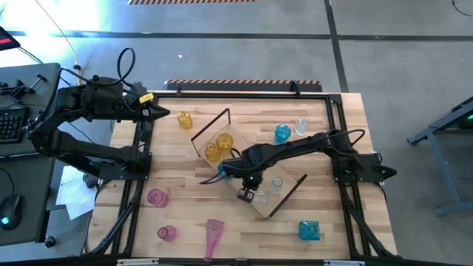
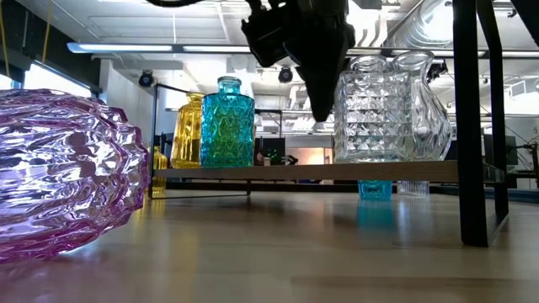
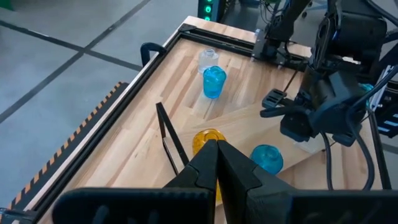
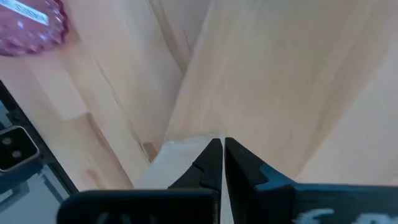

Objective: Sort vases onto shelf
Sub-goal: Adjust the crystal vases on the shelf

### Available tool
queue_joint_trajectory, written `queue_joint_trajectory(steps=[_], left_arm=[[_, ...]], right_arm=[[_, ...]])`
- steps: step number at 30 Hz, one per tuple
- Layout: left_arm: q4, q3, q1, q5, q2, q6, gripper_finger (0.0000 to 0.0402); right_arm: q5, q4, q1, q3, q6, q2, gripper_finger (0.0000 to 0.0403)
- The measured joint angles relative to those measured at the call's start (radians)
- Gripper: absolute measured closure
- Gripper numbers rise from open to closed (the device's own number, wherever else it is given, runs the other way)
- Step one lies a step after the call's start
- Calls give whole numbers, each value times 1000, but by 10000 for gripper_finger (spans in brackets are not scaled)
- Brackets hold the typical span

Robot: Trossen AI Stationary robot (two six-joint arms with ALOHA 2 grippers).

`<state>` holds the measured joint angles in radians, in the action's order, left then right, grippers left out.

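1. right now the right gripper hangs clenched and empty over the shelf, just beside two clear vases
2. risk, i'd say: a sideways swing knocks them off the board
3. left gripper sits clenched at the table's far-left corner, empty too

The vases are glossy, see-through glass with faceted, ribbed surfaces; the pink one nearest the low camera gleams. The shelf is smooth pale wood with thin black metal loops, on a matt slatted wooden table. Both grippers look like matt black plastic.
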<state>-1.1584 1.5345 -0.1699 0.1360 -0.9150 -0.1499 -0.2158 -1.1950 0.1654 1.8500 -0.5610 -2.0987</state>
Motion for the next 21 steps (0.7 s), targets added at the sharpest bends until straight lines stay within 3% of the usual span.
queue_joint_trajectory(steps=[21], left_arm=[[0, 0, 0, 0, 0, -23, 401]], right_arm=[[-28, -37, 41, 0, -42, 0, 403]])
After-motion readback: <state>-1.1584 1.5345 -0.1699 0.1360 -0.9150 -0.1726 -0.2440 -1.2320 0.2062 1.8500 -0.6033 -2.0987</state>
